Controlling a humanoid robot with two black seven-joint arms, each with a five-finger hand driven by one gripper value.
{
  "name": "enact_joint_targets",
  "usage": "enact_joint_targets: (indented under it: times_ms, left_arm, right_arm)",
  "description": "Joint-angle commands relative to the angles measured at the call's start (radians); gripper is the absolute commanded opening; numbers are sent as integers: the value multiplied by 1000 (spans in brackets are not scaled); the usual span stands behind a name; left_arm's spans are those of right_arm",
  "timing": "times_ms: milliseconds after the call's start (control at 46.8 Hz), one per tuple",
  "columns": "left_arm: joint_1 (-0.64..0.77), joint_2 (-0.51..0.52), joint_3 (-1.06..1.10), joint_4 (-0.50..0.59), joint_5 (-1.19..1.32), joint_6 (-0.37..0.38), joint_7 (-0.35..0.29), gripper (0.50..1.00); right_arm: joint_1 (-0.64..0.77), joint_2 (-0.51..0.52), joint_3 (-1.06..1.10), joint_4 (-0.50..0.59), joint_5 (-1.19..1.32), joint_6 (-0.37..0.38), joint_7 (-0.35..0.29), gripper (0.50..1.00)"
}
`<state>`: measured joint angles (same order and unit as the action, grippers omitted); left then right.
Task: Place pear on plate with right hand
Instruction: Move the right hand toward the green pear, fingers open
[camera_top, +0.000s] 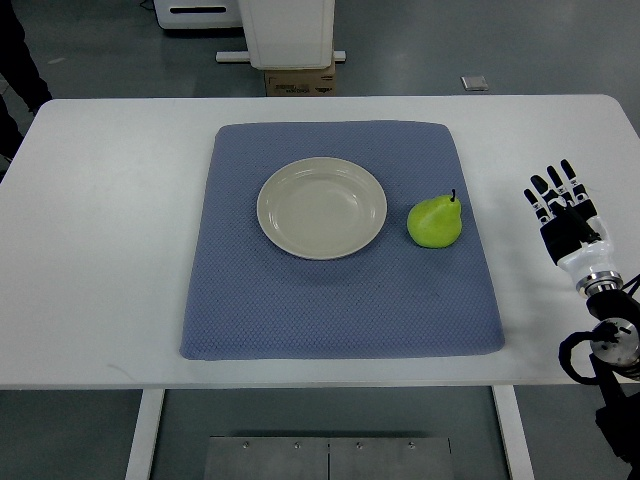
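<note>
One smooth, glossy green pear (435, 222) is seen on a dimpled blue mat (340, 300), just right of one round, cream, empty plate (321, 207). The right hand (562, 212) is held apart over the white table (110, 250), fingers extended, holding nothing.

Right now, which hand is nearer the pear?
Right. The right hand hovers over bare table to the right of the pear, fingers spread; the left hand is out of view.

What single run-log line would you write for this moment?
phase: before reach | right hand: open, over table, right of mat | pear: on mat, beside plate | plate: empty
</note>
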<state>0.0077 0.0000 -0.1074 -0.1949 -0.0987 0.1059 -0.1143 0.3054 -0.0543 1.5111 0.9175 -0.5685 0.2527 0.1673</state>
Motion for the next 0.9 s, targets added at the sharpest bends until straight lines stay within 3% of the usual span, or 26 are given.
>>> enact_joint_targets:
  times_ms: [0, 492, 684, 876]
  left_arm:
    - [0, 0, 0, 0, -1, 0, -1, 1000]
    - [0, 0, 0, 0, 1, 0, 1, 1000]
    - [0, 0, 0, 0, -1, 0, -1, 1000]
    - [0, 0, 0, 0, 1, 0, -1, 1000]
  right_arm:
    - [1, -2, -2, 0, 13, -1, 0, 1000]
    - [0, -30, -32, 1, 35, -6, 3, 1000]
    - [1, -64, -170, 6, -11, -7, 121, 1000]
    - [0, -62, -196, 9, -119, -7, 143, 1000]
